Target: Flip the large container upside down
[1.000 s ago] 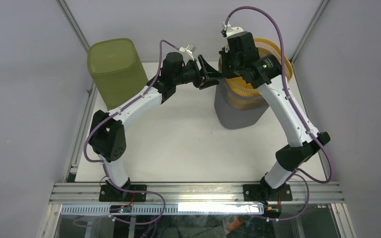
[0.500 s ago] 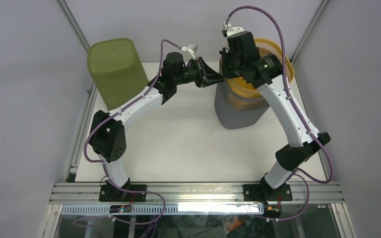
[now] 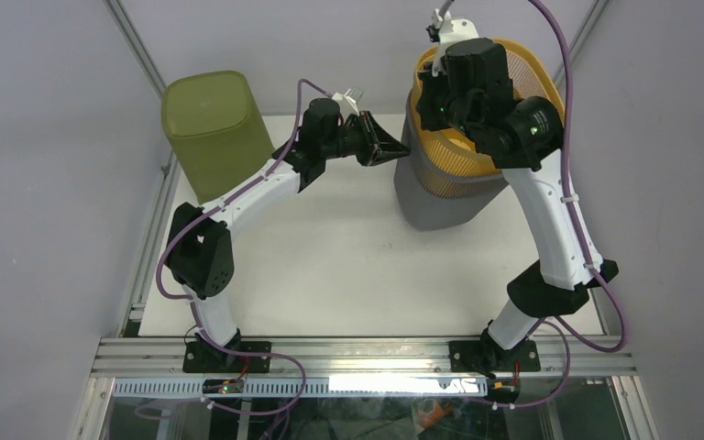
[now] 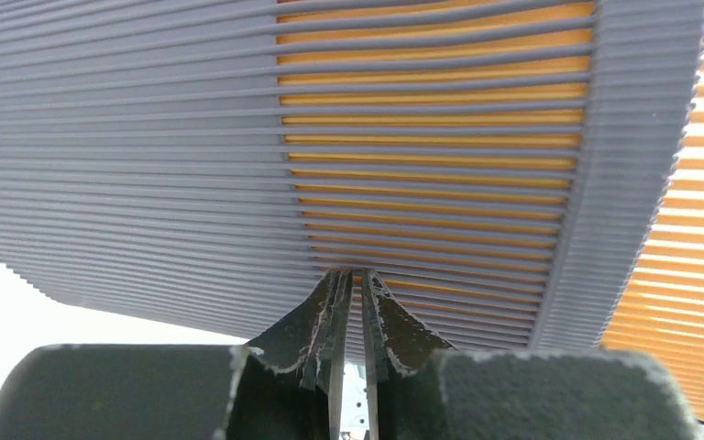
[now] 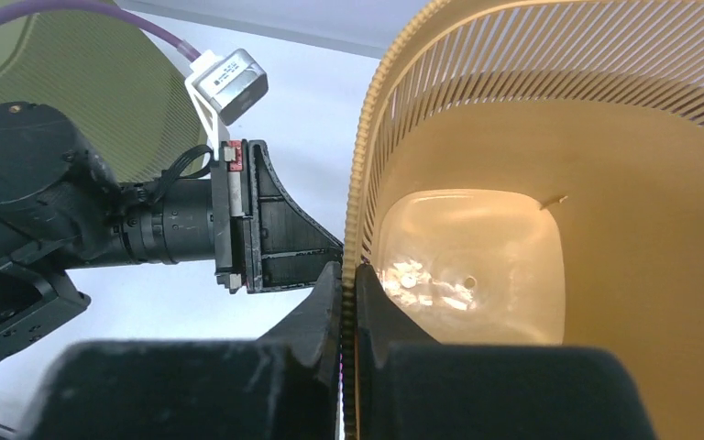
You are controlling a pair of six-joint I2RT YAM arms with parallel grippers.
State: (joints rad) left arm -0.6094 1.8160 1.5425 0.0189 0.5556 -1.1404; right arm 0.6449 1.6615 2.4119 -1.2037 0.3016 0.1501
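The large grey slatted container (image 3: 440,209) stands at the back right with an orange slatted basket (image 3: 477,158) nested in it. My right gripper (image 3: 424,108) is shut on the orange basket's left rim (image 5: 359,197), one finger inside and one outside, and holds it raised and tilted. Just below, my left gripper (image 3: 405,150) points at the grey container's side wall (image 4: 147,137). Its jaws are all but closed, and the fingertips (image 4: 339,280) touch the ribs near the rim. Orange (image 4: 422,119) shows through the grey slats. I cannot tell whether a rib is pinched.
An olive-green container (image 3: 215,128) stands bottom-up at the back left corner, beside the left arm's elbow. Grey walls and metal frame rails close in the white table (image 3: 348,257) on both sides. The arm bases sit on the rail at the near edge.
My left gripper has gone from open to nearly closed at the grey wall. The right arm has risen and swung back, lifting the orange basket's rim higher.
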